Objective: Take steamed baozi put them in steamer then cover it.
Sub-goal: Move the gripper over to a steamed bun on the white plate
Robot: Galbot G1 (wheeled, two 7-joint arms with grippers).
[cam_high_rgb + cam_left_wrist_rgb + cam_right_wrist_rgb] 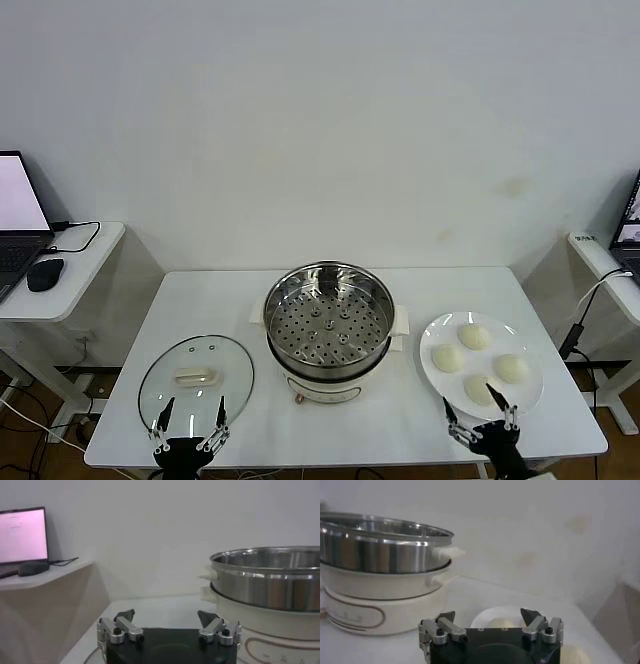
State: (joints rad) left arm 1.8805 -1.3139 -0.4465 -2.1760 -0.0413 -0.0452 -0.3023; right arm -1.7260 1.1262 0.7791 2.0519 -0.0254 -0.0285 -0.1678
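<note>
The steel steamer [328, 318] stands on its white cooker base at the table's middle, with nothing in it; it also shows in the left wrist view [267, 577] and the right wrist view [380, 542]. Several cream baozi [478, 361] lie on a white plate [431, 352] at the right. The glass cover [196, 378] with its cream handle lies flat at the front left. My left gripper [194, 411] is open over the cover's near edge. My right gripper [480, 402] is open at the plate's near edge, by the nearest baozi [481, 389].
Side tables stand at both sides: the left one holds a laptop [20, 215] and a mouse [45, 274], the right one a laptop [630, 225]. A white wall is behind the table. Cables hang near the right table.
</note>
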